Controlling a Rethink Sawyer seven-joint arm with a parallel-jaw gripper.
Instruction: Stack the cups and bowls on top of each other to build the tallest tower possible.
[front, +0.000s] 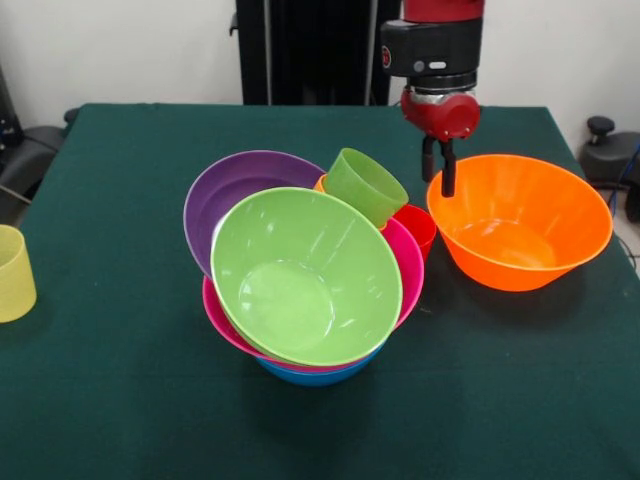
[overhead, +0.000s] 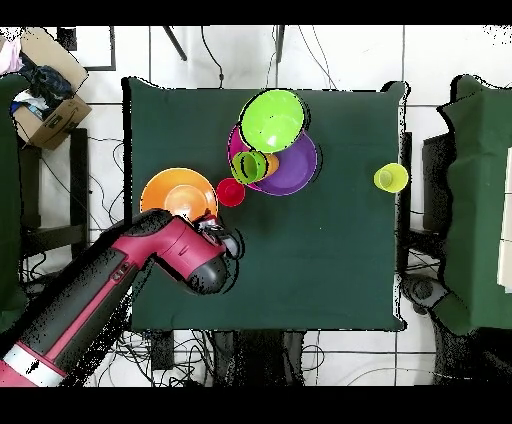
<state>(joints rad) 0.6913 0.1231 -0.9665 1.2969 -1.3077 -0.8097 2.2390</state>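
A tilted tower stands mid-table: the lime green bowl (front: 305, 275) leans on the pink bowl (front: 408, 262), with a blue bowl (front: 315, 375) underneath and the purple bowl (front: 230, 190) behind. The green cup (front: 365, 183) lies tilted on the pile, over a sliver of the orange cup (front: 320, 184). The red cup (front: 418, 225) stands beside the pile. The orange bowl (front: 520, 225) sits apart on the table. My gripper (front: 438, 178) straddles its far left rim, wide open. The pale yellow cup (front: 12, 272) stands alone at the left edge. In the overhead view the gripper (overhead: 218, 235) is by the orange bowl (overhead: 172, 190).
The green table (front: 120, 400) ends close to the orange bowl on the right. The black pedestal (front: 310, 50) stands at the far side. In the overhead view a cardboard box (overhead: 45, 105) sits on the floor beyond the table's corner.
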